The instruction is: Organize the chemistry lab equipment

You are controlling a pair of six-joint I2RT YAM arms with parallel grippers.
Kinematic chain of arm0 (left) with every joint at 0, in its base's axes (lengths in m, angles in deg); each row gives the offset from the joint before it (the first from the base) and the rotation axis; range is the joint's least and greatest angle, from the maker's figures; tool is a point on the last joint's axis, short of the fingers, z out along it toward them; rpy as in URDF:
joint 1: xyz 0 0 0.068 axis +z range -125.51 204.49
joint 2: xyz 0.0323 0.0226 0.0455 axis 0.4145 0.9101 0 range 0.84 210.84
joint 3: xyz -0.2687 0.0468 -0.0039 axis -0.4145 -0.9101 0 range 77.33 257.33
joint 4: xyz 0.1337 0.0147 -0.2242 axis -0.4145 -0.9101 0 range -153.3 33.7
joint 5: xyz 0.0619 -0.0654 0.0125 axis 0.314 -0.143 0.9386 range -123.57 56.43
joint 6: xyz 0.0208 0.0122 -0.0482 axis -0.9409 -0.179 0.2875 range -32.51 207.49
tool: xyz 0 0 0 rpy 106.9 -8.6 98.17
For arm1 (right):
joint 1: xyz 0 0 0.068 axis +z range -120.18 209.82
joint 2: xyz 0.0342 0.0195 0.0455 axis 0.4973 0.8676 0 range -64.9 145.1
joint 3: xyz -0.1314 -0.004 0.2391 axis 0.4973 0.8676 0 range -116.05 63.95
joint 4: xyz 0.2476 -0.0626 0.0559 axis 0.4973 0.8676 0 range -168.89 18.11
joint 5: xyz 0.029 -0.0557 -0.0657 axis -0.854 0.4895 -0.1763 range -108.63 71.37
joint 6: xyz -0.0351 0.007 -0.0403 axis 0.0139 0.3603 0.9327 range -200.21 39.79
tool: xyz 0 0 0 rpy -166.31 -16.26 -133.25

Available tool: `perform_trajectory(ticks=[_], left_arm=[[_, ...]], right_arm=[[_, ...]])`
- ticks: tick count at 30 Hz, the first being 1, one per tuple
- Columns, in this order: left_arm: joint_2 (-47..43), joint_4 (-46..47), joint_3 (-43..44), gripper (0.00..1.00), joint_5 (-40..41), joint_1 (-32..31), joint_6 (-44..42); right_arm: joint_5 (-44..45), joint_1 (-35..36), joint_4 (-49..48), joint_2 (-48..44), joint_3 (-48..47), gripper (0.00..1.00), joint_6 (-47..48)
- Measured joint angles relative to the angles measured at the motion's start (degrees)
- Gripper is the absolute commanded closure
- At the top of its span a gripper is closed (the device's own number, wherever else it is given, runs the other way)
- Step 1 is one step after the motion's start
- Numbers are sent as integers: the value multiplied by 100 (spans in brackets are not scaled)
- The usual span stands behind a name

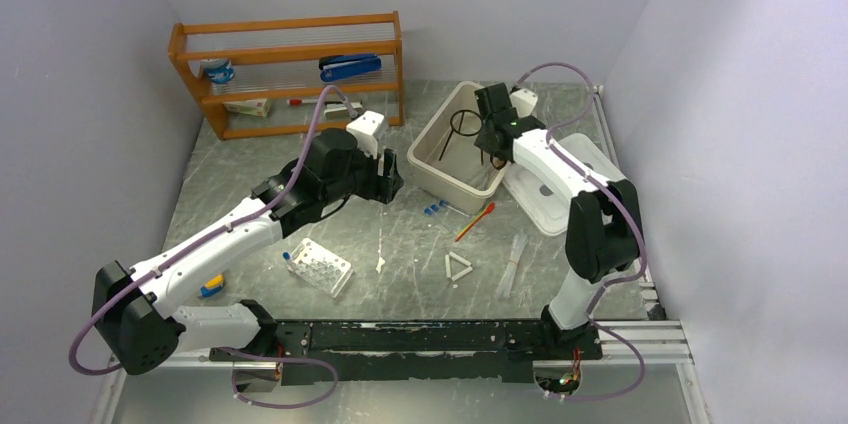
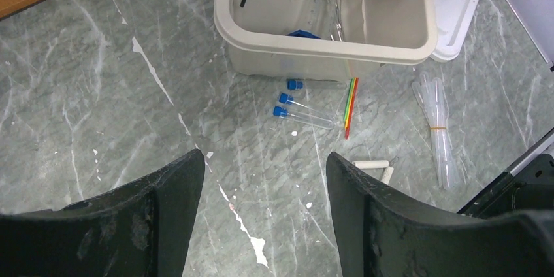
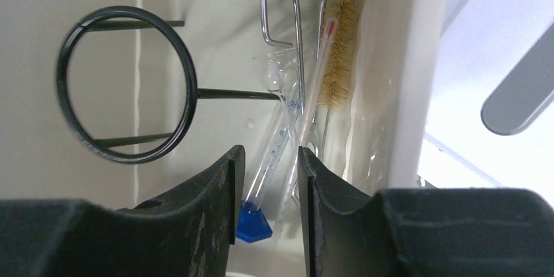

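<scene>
Left end effector [image 2: 264, 166]: open, fingers wide apart, nothing between them; it hovers over bare counter [image 2: 98, 94].
Right end effector [image 3: 266, 153]: over the bin [image 2: 326, 45], fingers only narrowly parted, gripping nothing as far as the wrist view shows.
Already in the bin: tripod [image 3: 124, 84], brush [image 3: 340, 61], a blue-footed measuring cylinder.
Target, by my reading: the three vials [image 2: 307, 118] on the counter, just beside the bin's near wall.
Bearing: in the left wrist view they lie at about 1 o'clock from the open fingers, near but not under them.
Long axis: roughly 9 to 3 o'clock, caps at the 9 end. This is nearly in line with the finger gap, so a wrist turn looks needed to close across a vial.
Nearer arm: the left; from above the vials sit at about 4 o'clock from it.
Drop point: the bin, at 12 o'clock just beyond the vials.
</scene>
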Motion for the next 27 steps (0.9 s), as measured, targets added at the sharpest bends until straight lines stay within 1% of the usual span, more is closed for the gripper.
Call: perform_trajectory(ticks=[5,7,11,12,14,16,19,21,27], left_arm=[[0,13,-2,26,-59,11,0],[-2,26,-2,24,-96,17,2],[-72,116,-85,17,-181,22,15],[-98,116,-105,15,-201,22,24],[-131,136,-125,9,-247,24,35],[-136,166,-125,6,-323,26,26],[-136,166,-125,6,-435,26,15],[-136,168,-125,7,-507,26,0],[-136,177,-125,9,-636,26,-4]], right_arm=[[-28,-2,155,-614,11,57,44],[9,-4,214,-1043,101,54,66],[236,-33,470,-2085,409,46,59],[315,-44,555,-2354,549,43,39],[431,-52,793,-2787,848,38,-24],[496,-61,984,-3161,1241,34,-144],[472,-68,1360,-3582,1923,31,-363],[332,-79,1545,-3816,2422,30,-533],[-293,-81,1604,-4068,3654,31,-968]])
